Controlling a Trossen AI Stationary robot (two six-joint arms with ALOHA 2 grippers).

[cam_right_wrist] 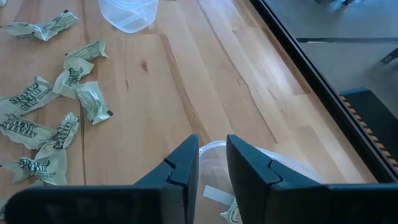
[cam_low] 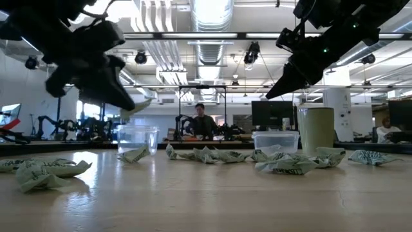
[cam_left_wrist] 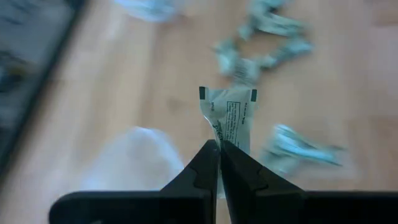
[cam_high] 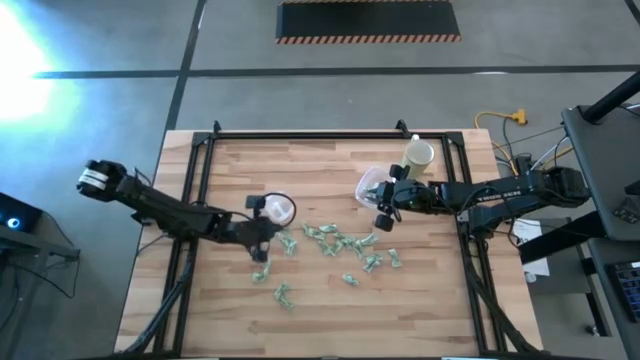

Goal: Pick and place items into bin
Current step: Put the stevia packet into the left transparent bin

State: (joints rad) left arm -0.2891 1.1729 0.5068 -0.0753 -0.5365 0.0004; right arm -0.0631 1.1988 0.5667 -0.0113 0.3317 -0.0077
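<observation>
I have the left gripper (cam_left_wrist: 219,146) clamped on one green-and-white packet (cam_left_wrist: 229,117), raised off the table beside the left clear tub (cam_high: 278,208). To finish well, I centre the packet over that tub's mouth before releasing. The right gripper (cam_right_wrist: 212,155) hovers over the right tub (cam_right_wrist: 292,165), fingers slightly apart and empty. Remaining packets (cam_high: 340,245) lie scattered mid-table.

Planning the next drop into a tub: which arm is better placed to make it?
The left. Its end effector is shut on a pale green packet, raised beside the left clear tub. The right end effector is open and empty above the other tub, so it must pick first.
</observation>
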